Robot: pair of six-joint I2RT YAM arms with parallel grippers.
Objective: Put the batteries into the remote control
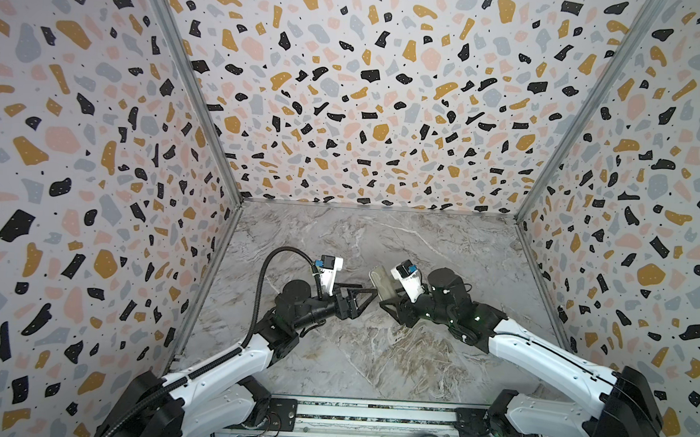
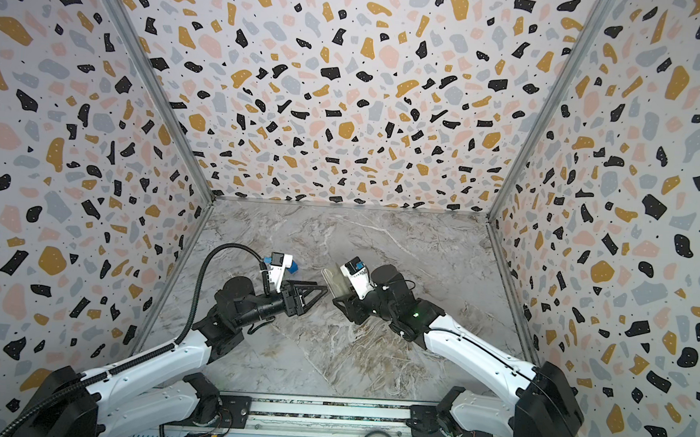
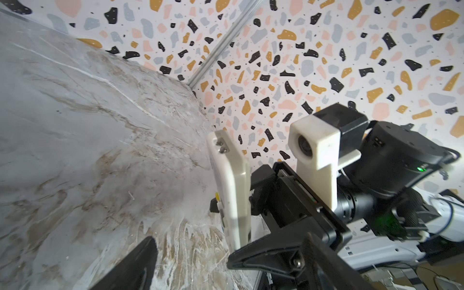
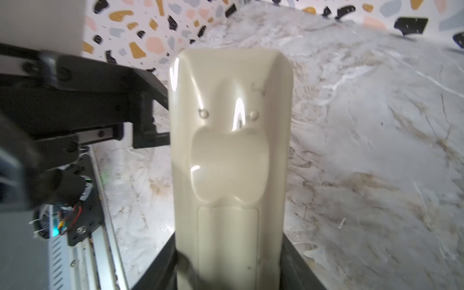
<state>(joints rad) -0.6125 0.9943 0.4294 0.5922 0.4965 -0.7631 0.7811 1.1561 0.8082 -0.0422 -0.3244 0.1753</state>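
Right wrist view is filled by the remote control (image 4: 229, 160). Its plain cream back faces the lens, with the outline of a rectangular cover (image 4: 228, 238) low on it. Its lower end sits between two dark fingers (image 4: 298, 266) at the bottom of the frame, so the right jaws are clamped on its long edges. In the left wrist view the remote control (image 3: 234, 190) stands edge-on at the centre, buttons on the face turned toward the left of the frame and two small metal studs (image 3: 221, 147) at its upper end. In both top views it lies near the centre line in the lower half (image 1: 381, 280) (image 2: 333, 281), jutting from the right jaws toward the top of the frame over the marble desk (image 1: 373, 354). The left jaws stand wide apart and hold nothing. One left finger (image 3: 130, 266) shows at the lower left of the left wrist view. In both top views the left jaws point at the remote's held end from the left, near it with a narrow gap. A small blue piece (image 2: 293, 269) peeks out beside the left wrist camera. Speckled walls (image 1: 347, 103) enclose the desk.
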